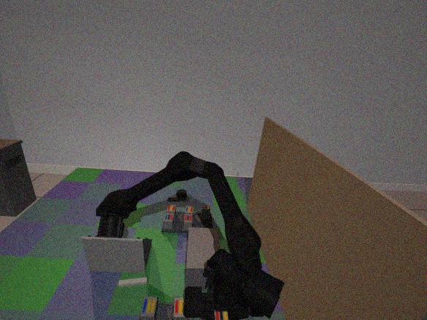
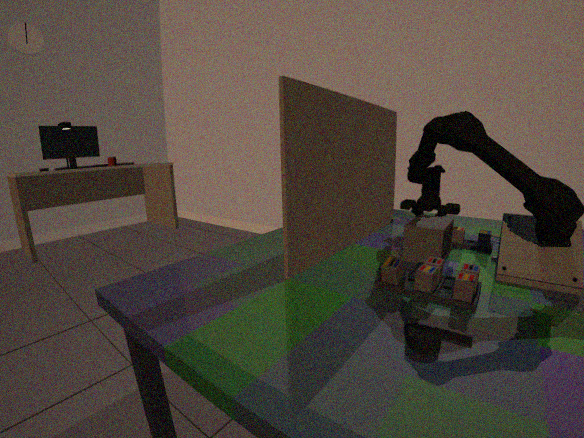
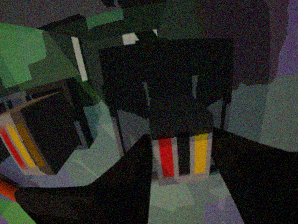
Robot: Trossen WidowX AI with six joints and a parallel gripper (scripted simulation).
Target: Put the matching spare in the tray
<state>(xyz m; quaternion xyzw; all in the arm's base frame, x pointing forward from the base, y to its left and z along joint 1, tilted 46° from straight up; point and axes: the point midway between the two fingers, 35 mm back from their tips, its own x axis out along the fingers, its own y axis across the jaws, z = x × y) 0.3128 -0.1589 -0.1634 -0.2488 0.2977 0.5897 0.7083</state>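
My gripper (image 3: 177,135) (image 1: 221,309) (image 2: 429,209) is low over the table, just behind the mounted unit (image 1: 199,245) (image 2: 427,236), a tall grey-brown block. Its fingers are slightly parted around a small spare cube with a red and a yellow stripe (image 3: 181,156) (image 1: 221,315). The cube rests on a pale surface between the fingers. A dark box-like shape (image 3: 166,76) sits close beside it; I cannot tell whether this is the tray. Other striped spares stand in a group (image 1: 179,213) (image 2: 429,274) on the unit's far side, and two more (image 1: 148,305) (image 1: 178,307) stand near the gripper.
A tall brown board (image 1: 329,237) (image 2: 335,175) stands upright on the table close to the arm. The arm's base sits on a pale box (image 1: 113,253) (image 2: 535,260). A dark round object (image 2: 424,345) (image 1: 181,194) lies beyond the spares.
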